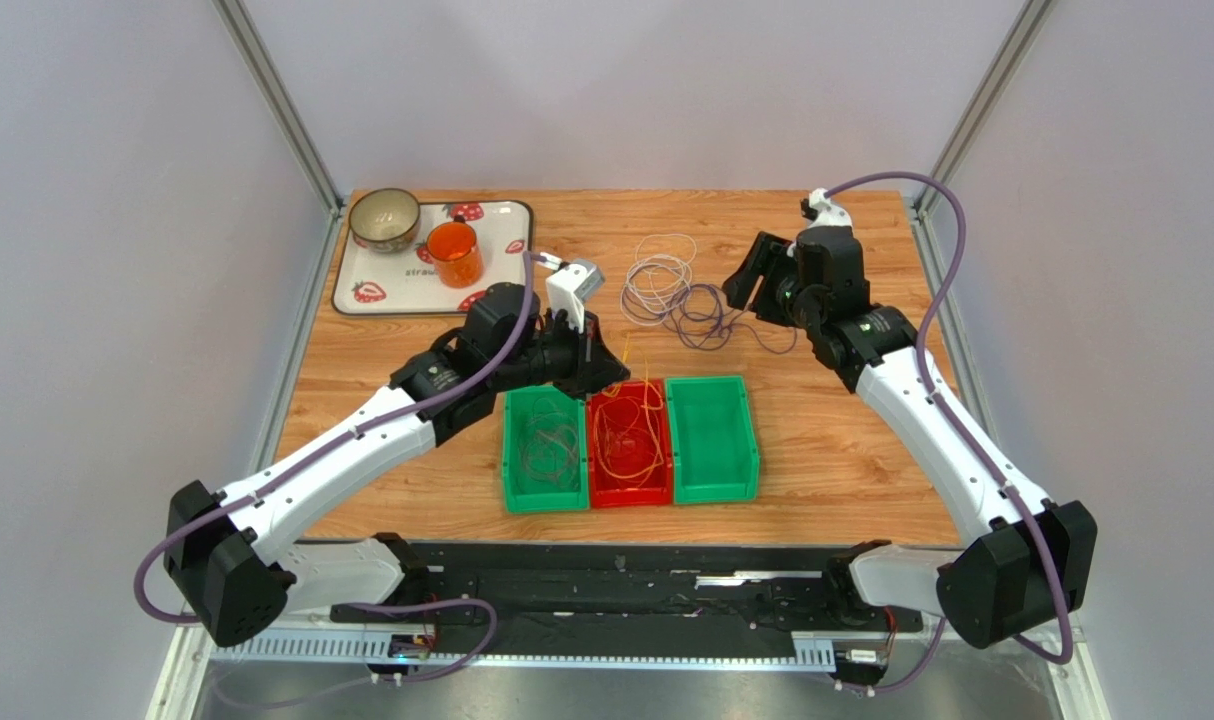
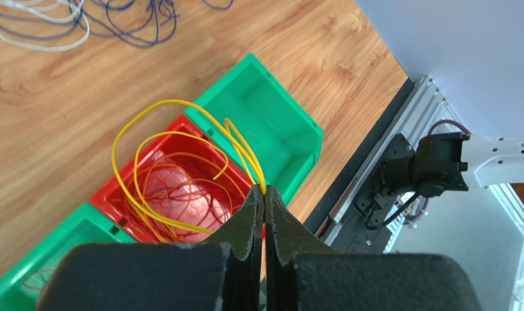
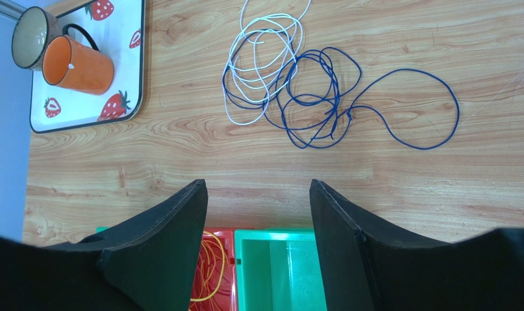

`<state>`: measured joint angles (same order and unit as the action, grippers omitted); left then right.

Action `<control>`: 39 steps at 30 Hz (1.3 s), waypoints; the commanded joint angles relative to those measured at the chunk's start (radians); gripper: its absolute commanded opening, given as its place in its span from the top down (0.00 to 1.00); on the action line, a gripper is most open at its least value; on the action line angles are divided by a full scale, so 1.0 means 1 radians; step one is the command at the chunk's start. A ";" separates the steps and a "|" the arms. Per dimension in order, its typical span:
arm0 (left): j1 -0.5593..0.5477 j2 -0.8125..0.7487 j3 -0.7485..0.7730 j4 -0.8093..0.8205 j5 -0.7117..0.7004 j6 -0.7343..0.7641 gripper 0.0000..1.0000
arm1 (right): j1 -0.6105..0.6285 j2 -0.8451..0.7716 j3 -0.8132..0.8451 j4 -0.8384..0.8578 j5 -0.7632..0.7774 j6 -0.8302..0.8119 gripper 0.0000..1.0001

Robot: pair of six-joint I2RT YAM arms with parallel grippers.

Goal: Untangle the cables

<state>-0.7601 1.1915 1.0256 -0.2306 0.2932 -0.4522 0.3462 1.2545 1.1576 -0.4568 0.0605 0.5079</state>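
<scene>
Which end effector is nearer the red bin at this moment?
Left. The left end effector hangs right at the red bin, shut on a yellow cable that loops into it. The right end effector is open, farther back by the blue and white cables.

My left end effector (image 2: 264, 194) pinches the yellow-orange cable (image 2: 170, 101) between its closed tips. From there the cable arcs in wide loops down into the red bin (image 2: 104, 196), where orange-red coils lie. Toward the top of the right wrist view, the white cable (image 3: 271, 18) and the dark blue cable (image 3: 316, 97) lie flat on the tabletop (image 3: 180, 162), their loose loops overlapping and one blue loop trailing right. Thin dull wires (image 1: 546, 447) lie in the left green bin (image 1: 510, 450).
</scene>
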 commanded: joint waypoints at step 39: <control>-0.022 0.227 -0.141 0.034 -0.017 -0.215 1.00 | -0.010 0.056 0.002 0.044 -0.140 -0.032 0.38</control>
<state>-0.7834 1.4101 0.8833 -0.1989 0.3275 -0.6373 0.3435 1.3098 1.1503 -0.4507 -0.0551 0.4984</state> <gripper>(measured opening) 0.009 0.619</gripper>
